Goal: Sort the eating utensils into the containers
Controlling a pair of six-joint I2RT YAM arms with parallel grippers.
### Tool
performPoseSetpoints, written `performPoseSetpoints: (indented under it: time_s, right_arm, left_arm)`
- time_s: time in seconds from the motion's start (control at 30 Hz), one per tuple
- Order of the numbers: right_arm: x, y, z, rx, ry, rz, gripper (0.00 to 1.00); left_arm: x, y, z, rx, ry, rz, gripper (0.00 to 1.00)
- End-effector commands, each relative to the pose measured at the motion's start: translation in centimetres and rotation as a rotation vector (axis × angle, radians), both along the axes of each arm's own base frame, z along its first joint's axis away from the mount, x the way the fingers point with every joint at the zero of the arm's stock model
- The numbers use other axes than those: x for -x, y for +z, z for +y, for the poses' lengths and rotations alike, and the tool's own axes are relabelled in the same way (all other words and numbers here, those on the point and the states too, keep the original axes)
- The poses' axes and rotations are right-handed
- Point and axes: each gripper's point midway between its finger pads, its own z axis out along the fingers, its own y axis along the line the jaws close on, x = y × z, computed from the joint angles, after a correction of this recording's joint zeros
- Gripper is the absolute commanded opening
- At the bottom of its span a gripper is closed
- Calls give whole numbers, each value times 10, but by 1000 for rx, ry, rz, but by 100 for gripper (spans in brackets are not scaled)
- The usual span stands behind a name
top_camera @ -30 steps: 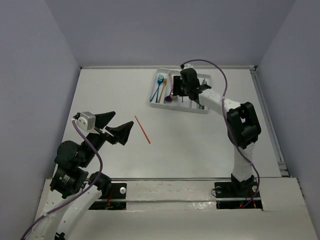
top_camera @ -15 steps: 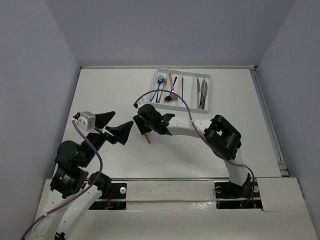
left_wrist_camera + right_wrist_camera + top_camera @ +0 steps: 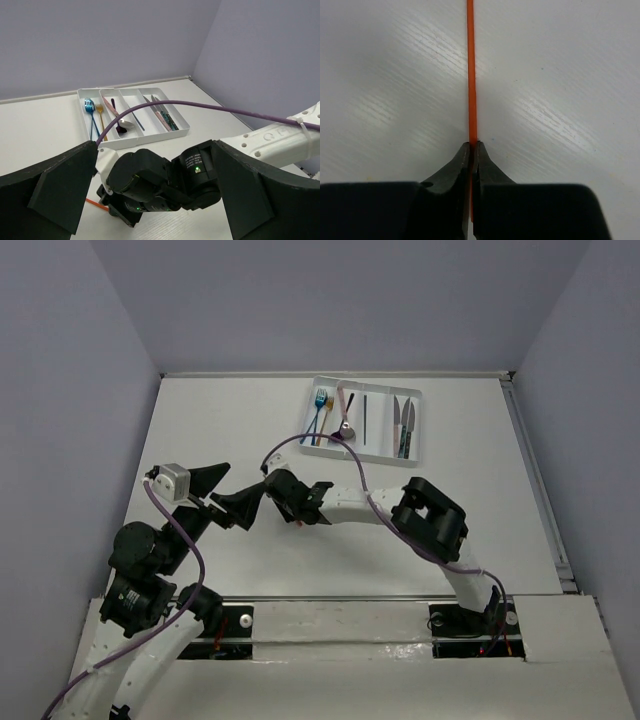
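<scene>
The table (image 3: 200, 430) is plain white, with a faint streaky grain when you see it up close. Two things sit right on it. A white tray (image 3: 150, 140) is parked at the far edge, a bit right of center. A thin orange-red chopstick (image 3: 471, 75) lies flat nearer the middle-left, well apart from the tray.

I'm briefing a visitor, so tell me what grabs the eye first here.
The right gripper pinches a thin orange chopstick lying on the white table, just in front of the open left gripper. At the far edge, the white tray holds forks, spoons and knives.
</scene>
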Motion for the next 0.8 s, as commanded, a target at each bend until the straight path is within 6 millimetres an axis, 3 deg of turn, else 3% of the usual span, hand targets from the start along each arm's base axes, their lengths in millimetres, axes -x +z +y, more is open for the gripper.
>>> performPoseSetpoints:
  time_s: [0.0,0.07,0.2,0.3,0.4,0.47,0.57,0.6,0.63,0.67,0.77]
  right_arm:
    - [2,-12,-13,67,-53,5,0]
    - [-3,-2,-13,60,-63,-25,0]
    - [-35,51,-17,-56,-117,-122,0]
    - [-67,104,-49,-188,-189,-172,0]
    - [-94,124,-81,-241,-256,-189,0]
    - [-135,134,-132,-276,-364,-210,0]
    - [-164,132,-167,-329,-433,-188,0]
    - [-182,135,-187,-370,-471,-184,0]
    - [-186,134,-185,-370,-471,-184,0]
    - [-200,133,-203,-392,-506,-171,0]
    - [-229,124,-224,-395,-567,-163,0]
  left_arm:
    - [4,19,3,28,6,-66,99]
    - [3,19,3,27,6,-64,99]
    - [3,19,3,27,6,-64,99]
    - [3,19,3,27,6,-64,99]
    - [3,18,3,26,4,-63,99]
    - [4,19,3,27,0,-68,99]
    - [4,19,2,26,-2,-67,99]
    - [4,19,2,25,-2,-65,99]
    - [4,18,2,26,-2,-63,99]
    - [4,19,2,25,-3,-65,99]
    - [2,18,3,24,7,-64,99]
